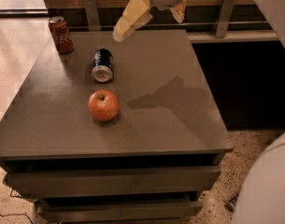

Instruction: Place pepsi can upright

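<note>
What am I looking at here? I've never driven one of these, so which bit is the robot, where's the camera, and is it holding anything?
There is one picture, looking down on a grey table with drawers. Where the camera is mounted is not on record. The machine is a robot with its right arm in view. Its gripper hangs above the table's far edge, and its cream fingers are apart and hold nothing. The pepsi can, dark blue, lies on its side with a silver end toward the camera, left of the gripper and untouched. A red Coca-Cola can stands upright at the far left corner. An apple sits nearer the camera than the pepsi can. The dark patch on the tabletop is the arm's shadow.
</note>
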### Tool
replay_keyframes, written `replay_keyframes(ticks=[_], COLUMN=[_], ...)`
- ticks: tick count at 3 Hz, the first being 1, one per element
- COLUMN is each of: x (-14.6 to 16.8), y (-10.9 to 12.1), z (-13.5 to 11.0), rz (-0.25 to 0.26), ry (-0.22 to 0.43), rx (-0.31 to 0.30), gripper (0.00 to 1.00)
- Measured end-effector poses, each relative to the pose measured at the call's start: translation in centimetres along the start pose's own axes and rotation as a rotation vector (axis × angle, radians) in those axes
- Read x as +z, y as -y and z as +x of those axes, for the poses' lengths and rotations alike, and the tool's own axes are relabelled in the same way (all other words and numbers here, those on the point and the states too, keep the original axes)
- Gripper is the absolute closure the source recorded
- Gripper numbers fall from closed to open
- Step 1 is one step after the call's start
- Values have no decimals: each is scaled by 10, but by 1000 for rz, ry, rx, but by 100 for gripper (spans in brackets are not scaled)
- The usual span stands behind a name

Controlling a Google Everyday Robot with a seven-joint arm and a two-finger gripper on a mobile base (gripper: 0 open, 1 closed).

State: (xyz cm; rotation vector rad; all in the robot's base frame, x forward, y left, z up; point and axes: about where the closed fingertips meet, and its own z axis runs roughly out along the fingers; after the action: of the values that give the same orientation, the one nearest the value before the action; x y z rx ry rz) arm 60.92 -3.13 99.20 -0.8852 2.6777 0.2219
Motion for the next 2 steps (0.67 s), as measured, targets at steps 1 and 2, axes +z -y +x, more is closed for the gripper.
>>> replay_keyframes(ticks=[1, 2], x=[30, 48], y=[-6, -12], z=[-33, -54], rz=[59, 73], ry=[-73, -90], rx=[123, 176], gripper=[0, 0])
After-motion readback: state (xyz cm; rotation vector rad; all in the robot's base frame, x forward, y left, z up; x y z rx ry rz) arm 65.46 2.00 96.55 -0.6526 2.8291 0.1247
